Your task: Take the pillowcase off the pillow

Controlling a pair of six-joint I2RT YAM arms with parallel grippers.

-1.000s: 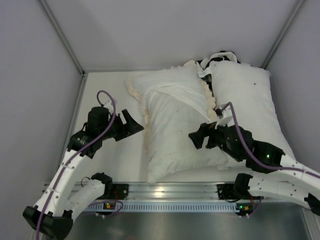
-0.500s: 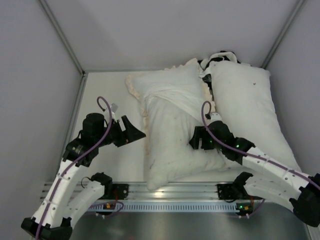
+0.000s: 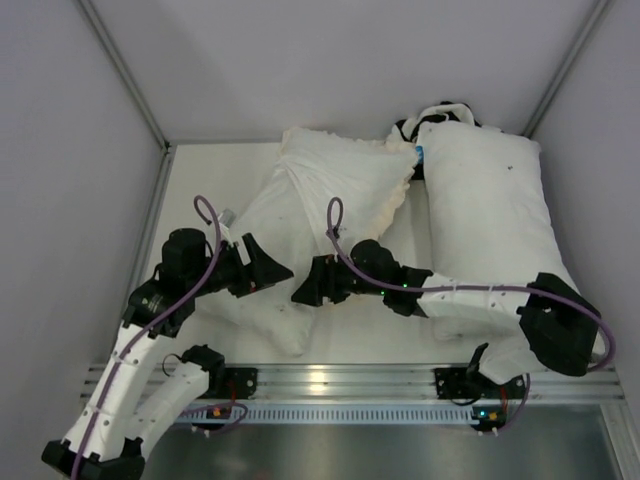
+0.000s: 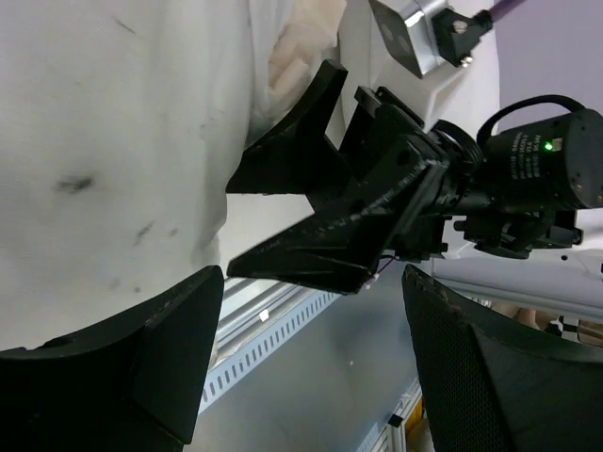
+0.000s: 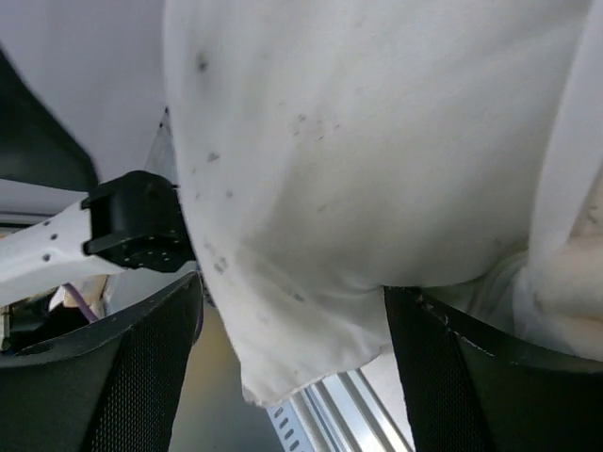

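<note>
Holding our left gripper (image 3: 276,272) and right gripper (image 3: 303,291) wide-jawed and empty, we face them together over the near end of the plump, speckled white pillow (image 3: 275,320); the soft cream pillowcase (image 3: 345,165), frill ruffled, wraps its far end.

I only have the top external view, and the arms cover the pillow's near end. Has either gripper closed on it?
Observer: No. In the right wrist view the right gripper is open; a speckled corner of the pillow shows between its spread fingers, unpinched.
Operator: And the left?
Observer: The left gripper is open too, empty, with the pillow beside one finger.
Operator: Where's the frill?
Observer: The frill of the pillowcase peeks out just behind the right gripper's fingertip.
</note>
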